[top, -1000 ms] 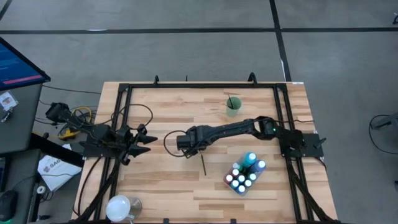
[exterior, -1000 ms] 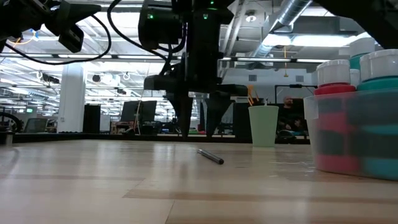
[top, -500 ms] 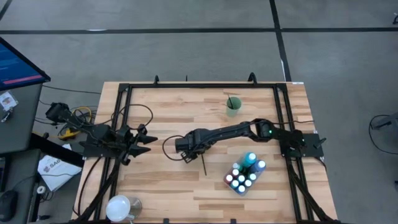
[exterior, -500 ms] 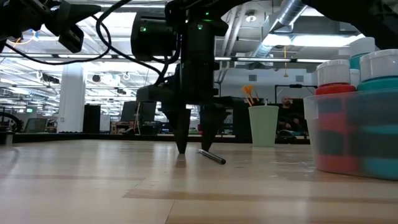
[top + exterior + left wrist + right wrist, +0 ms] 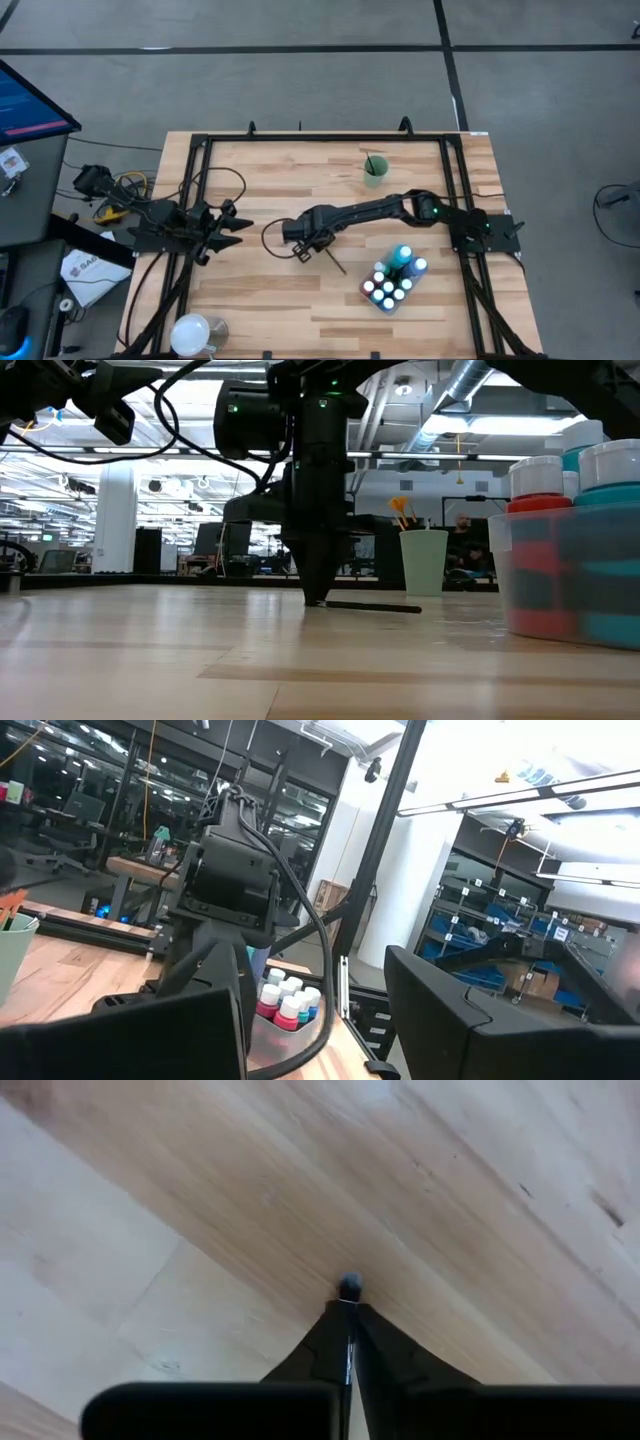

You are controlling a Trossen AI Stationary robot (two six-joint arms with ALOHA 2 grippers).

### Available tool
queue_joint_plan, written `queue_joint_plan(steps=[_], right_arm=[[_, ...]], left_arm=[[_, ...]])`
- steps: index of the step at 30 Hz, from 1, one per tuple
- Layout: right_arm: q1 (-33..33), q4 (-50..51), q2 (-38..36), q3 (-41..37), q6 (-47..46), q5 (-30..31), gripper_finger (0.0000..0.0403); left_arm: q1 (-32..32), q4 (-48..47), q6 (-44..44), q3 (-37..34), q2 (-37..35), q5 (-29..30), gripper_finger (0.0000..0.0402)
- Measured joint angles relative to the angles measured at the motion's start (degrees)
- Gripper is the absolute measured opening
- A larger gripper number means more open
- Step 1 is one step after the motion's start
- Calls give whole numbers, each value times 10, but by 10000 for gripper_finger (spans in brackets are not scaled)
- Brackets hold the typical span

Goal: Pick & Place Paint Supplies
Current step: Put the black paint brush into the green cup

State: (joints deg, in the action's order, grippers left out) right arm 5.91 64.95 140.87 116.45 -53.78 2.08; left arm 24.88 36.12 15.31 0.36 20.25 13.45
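A thin dark paintbrush (image 5: 335,262) lies on the wooden table near its middle, and in the low view the paintbrush (image 5: 375,606) shows lying flat. My right gripper (image 5: 304,249) stands over one end of it, fingers down and shut on it. Small bottles of teal, red and blue paint with white caps stand in a clear tub (image 5: 560,575) at the near right. A pale green cup (image 5: 375,171) with brushes in it stands at the far right. My left gripper (image 5: 240,225) waits open at the table's left edge, touching nothing. My right gripper pinches the paintbrush close to one end between its two fingertips (image 5: 316,598), coming from above and pointing down. A short stub of that end (image 5: 349,1287) pokes out past the fingertips. The brush lies flat on the table, and its long part runs toward the tub.
A black frame rail (image 5: 200,200) runs round the table's edges. Loose cables (image 5: 215,185) loop near my left arm. A white round object (image 5: 190,330) sits at the near left corner. Bare wood (image 5: 270,290) lies between the brush and the near edge.
My right gripper has come down onto the table and shut on the brush's end. The brush has turned about on the table: its free end has swung toward the tub, while the held end has stayed about where it was.
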Motion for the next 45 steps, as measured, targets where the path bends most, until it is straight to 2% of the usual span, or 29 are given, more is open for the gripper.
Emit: queue_joint_plan(steps=[6, 14, 20, 22, 26, 30, 32, 35, 37, 45], right_arm=[[1, -30, -42, -5, 19, 84, 0], [-7, -46, -151, -2, 48, 208, 1], [-24, -29, -235, -1, 113, 338, 1], [-37, -20, -259, -1, 140, 359, 1], [-65, -21, -304, -1, 193, 354, 0], [-80, -14, -313, 0, 261, 314, 0], [-78, -10, -299, 0, 308, 279, 0], [-80, -29, -265, 0, 319, 206, 9], [-82, -49, -239, 0, 304, 182, 29], [-44, -203, -131, 0, 299, 174, 150]], left_arm=[[0, 0, 0, 0, 0, 0, 132], [0, 0, 0, 0, 1, 0, 132], [0, 1, 0, 0, 1, 0, 132], [0, 1, 0, 0, 1, 0, 132], [0, 2, 0, 0, 0, 0, 132], [0, 3, 0, 0, 1, 0, 132], [0, 3, 0, 0, 1, 0, 132], [0, 3, 0, 0, 1, 0, 132], [0, 4, 0, 0, 1, 0, 132], [0, 4, 0, 0, 1, 0, 132]])
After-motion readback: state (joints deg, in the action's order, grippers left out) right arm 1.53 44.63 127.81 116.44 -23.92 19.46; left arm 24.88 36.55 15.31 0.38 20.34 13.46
